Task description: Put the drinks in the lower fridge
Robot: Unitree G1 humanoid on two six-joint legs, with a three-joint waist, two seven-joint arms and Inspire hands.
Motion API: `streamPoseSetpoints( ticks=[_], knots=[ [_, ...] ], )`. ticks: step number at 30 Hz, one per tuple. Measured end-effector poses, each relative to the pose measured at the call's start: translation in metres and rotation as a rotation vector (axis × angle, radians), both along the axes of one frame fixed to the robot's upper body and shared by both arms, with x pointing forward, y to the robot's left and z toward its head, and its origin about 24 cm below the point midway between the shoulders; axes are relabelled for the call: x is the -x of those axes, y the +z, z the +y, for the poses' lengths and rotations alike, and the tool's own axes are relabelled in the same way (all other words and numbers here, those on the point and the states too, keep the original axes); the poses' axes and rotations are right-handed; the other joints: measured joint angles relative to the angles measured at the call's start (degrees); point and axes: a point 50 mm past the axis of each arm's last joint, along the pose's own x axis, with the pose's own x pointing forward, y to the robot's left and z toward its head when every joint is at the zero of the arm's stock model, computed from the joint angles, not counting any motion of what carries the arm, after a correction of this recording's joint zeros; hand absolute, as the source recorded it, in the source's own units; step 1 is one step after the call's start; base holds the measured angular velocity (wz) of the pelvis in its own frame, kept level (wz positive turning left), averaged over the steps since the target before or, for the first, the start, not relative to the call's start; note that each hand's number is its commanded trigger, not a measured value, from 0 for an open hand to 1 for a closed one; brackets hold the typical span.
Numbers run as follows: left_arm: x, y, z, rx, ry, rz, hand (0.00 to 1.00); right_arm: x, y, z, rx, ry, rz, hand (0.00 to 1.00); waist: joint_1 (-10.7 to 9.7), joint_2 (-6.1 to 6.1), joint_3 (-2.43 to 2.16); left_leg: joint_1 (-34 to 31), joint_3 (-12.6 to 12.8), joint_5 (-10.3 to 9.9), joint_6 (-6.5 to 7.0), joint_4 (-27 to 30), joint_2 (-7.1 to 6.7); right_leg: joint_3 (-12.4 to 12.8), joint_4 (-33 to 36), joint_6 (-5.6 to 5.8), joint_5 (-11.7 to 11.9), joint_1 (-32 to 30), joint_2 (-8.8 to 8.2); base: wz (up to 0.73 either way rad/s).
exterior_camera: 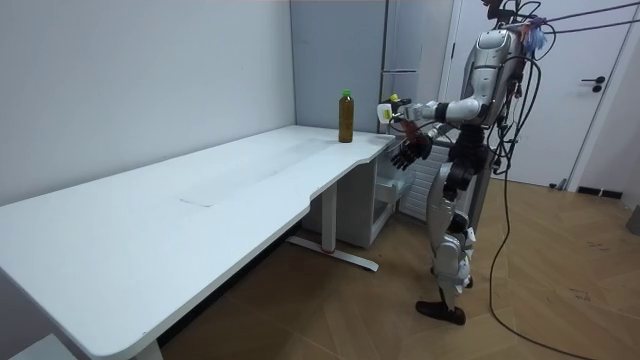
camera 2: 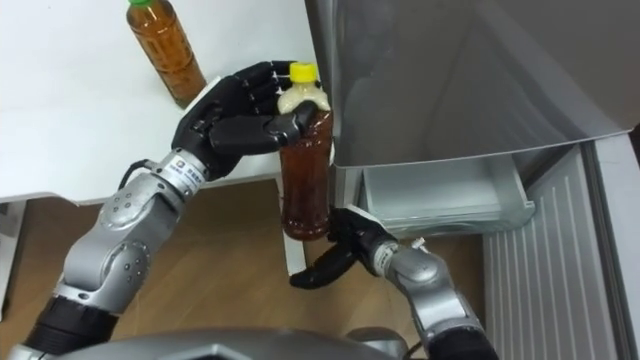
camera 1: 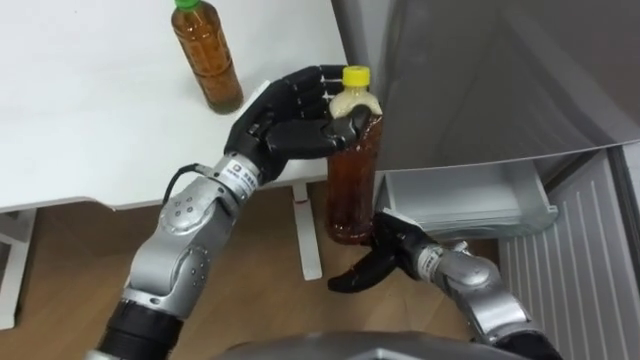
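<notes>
A tea bottle with a yellow cap hangs upright off the table's corner, in front of the fridge. My left hand is shut on its neck and shoulder, just under the cap. Below it, my right hand is open at the bottle's base, touching its lower side with fingers spread. A second tea bottle with a green cap stands on the white table to the left. In the room view I stand at the table's far end by the fridge, holding the bottle out before me.
The grey upper fridge door is closed. Beneath it the lower compartment stands open, showing a pale drawer and a ribbed white panel at the right. The table's white leg stands just left of the held bottle.
</notes>
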Motion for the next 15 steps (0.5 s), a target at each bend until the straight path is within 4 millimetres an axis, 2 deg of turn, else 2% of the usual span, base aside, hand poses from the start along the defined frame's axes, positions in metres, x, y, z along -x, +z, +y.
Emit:
streamPoseSetpoints(
  ticks=[4,10,15],
  knots=[
    [0.000,0.001,0.001,-0.006,0.004,-0.015,1.00,-0.006,0.014,0.006,-0.043,0.053,-0.062,0.00,1.07,-0.75,0.39,0.06,0.11,0.00,0.00,-0.05,0.00,0.04,-0.09,-0.01,0.00,0.01,-0.01,0.00],
    [0.000,0.001,0.006,-0.095,-0.009,-0.058,1.00,-0.009,0.027,0.011,-0.195,0.070,-0.068,0.00,1.27,-0.99,0.34,0.03,0.05,0.00,0.00,-0.03,0.04,0.11,0.17,-0.01,0.01,0.25,0.02,0.00],
    [0.002,-0.003,0.008,-0.202,-0.024,-0.071,1.00,-0.010,0.031,0.011,-0.230,0.105,-0.069,0.00,1.25,-1.15,0.32,0.21,0.06,0.00,0.00,0.01,0.03,0.36,0.20,-0.02,0.01,0.03,0.04,0.00]
  ],
)
